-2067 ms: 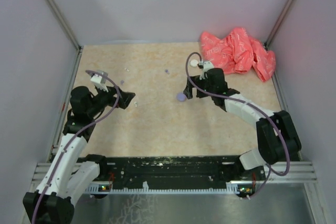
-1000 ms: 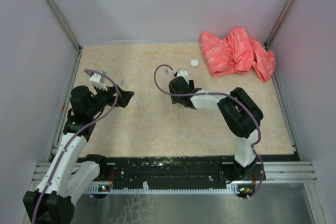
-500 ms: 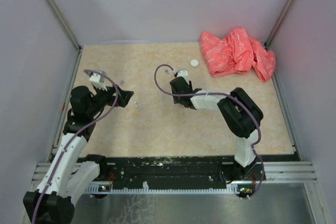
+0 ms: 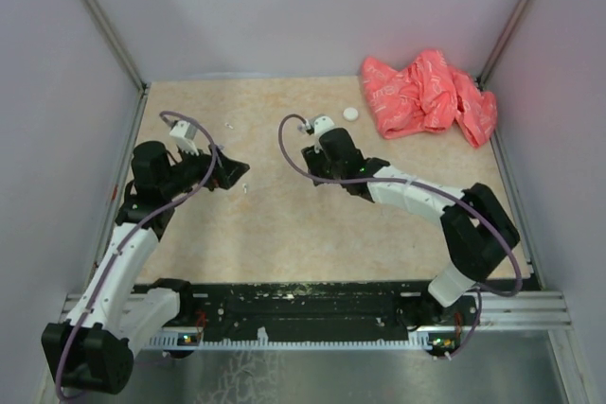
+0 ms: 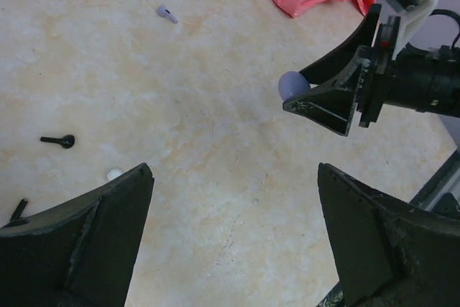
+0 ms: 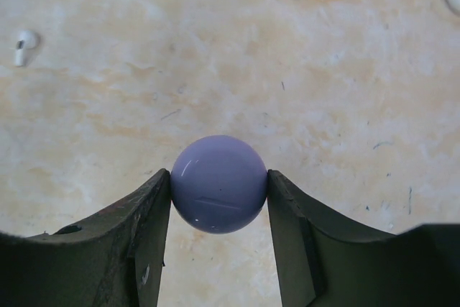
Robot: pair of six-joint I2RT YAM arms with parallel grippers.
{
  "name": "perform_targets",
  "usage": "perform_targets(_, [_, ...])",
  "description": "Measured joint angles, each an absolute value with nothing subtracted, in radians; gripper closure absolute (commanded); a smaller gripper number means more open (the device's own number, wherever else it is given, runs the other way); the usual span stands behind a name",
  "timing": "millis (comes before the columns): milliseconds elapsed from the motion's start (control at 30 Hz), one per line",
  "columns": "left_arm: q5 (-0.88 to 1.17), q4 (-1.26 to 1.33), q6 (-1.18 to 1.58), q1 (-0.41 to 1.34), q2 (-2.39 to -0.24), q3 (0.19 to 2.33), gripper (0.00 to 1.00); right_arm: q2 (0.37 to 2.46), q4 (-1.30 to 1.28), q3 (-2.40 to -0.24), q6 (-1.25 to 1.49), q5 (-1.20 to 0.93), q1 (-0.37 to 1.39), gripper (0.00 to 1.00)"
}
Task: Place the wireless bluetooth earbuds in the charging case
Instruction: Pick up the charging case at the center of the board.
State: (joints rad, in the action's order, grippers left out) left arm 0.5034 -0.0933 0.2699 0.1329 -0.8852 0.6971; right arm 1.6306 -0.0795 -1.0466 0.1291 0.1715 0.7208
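The round lavender charging case point(image 6: 218, 183) is pinched between the two fingertips of my right gripper point(image 6: 218, 177), near the middle of the table; it also shows as a lavender charging case point(image 5: 292, 85) in the left wrist view. Loose earbuds lie on the table: a pale purple earbud point(image 5: 167, 14), a black earbud point(image 5: 59, 140) and a white earbud point(image 5: 114, 174). My left gripper point(image 5: 234, 177) stands wide open over bare table, left of the right gripper point(image 4: 312, 153), with nothing between its fingers.
A white round case point(image 4: 351, 114) lies near the back, beside a crumpled pink cloth point(image 4: 426, 92) in the back right corner. Another white earbud point(image 6: 24, 44) lies left of the held case. Grey walls close the table on three sides.
The right jaws have closed onto the lavender case, and the right arm has stretched out from its folded pose. The left gripper has shifted slightly toward the back, still open.
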Motion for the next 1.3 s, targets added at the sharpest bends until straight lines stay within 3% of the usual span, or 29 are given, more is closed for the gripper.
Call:
perform_targets(267, [0.682,-0.118,0.271,0.133,-0.984,0.762,0.00,1.442,-0.128,-1.045,-0.118,-0.017,0.778,0.56])
perform_targets(500, [0.825,-0.136,0.292,0.152,-1.046,0.781,0.00,1.276,-0.121,-0.974,-0.366,-0.173,0.824,0.50])
perform_targets(700, [0.875,-0.134,0.331,0.197,-1.061,0.785,0.01,1.238,-0.142,-0.971,-0.571,-0.265,0.865,0.49])
perform_targets(1300, [0.927,-0.007,0.484,0.376,-1.149,0.787,0.35,1.262,-0.252,-1.035,-0.855,-0.237,0.974,0.50])
